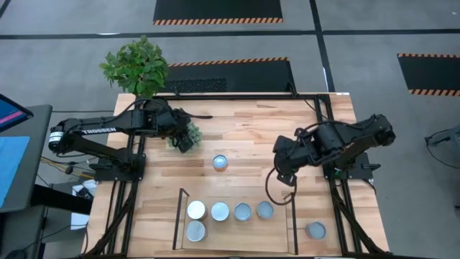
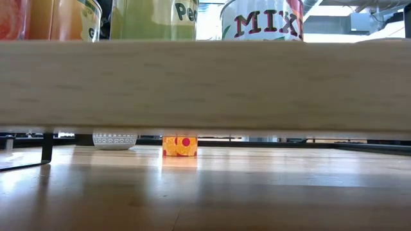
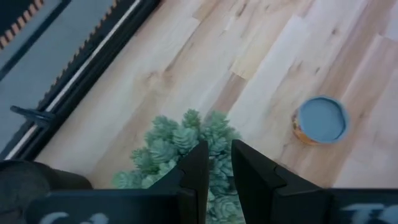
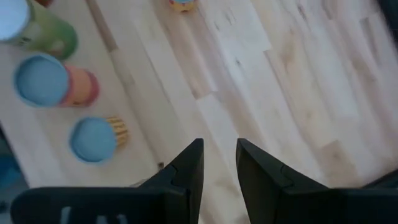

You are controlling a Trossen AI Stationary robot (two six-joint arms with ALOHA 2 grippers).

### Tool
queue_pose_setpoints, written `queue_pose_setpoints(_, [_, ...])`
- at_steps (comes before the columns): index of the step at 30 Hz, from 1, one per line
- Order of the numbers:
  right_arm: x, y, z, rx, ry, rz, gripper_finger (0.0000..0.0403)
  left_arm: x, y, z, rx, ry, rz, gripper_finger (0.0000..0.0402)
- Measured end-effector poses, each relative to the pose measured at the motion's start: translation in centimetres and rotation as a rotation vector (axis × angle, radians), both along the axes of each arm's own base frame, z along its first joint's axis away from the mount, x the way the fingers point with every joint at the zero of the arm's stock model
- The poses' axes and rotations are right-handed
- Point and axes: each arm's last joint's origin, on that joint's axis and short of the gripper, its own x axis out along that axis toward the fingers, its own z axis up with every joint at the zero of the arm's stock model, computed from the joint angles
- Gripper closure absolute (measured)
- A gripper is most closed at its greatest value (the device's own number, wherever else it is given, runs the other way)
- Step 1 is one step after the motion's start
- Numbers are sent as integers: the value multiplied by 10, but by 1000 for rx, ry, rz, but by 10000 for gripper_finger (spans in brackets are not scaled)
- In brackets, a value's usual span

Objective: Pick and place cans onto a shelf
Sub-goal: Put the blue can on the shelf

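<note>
Hovering between picks, both grippers empty, jaws narrowly parted.
You need the right gripper over the loose can, then the shelf.

A grey floor surrounds the wooden table, crossed by dark lines and black mats edged in orange-black stripes. A leafy potted plant stands at the table's far corner.

Left tool slightly parted, empty, right tool likewise, arms bent inward
</note>
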Motion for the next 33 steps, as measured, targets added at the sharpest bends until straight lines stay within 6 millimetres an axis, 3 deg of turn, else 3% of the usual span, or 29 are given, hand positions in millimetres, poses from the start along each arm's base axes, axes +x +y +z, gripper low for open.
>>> queue_pose_setpoints(7, [-5, 14, 0, 49, -13, -51, 285, 1, -1, 0, -25, -12, -4, 343])
queue_pose_setpoints(13, [-17, 41, 0, 123, 0, -21, 285, 1, -1, 0, -23, -10, -8, 343])
queue_pose_setpoints(24, [-77, 120, -3, 324, 30, -190, 285, 3, 0, 2, -4, -27, -38, 343])
queue_pose_setpoints(29, [-96, 162, -23, 301, 81, -229, 285, 6, 0, 4, 3, -70, -43, 343])
queue_pose_setpoints(33, [-101, 195, -52, 228, 131, -254, 285, 8, 0, 5, -18, -100, -55, 343])
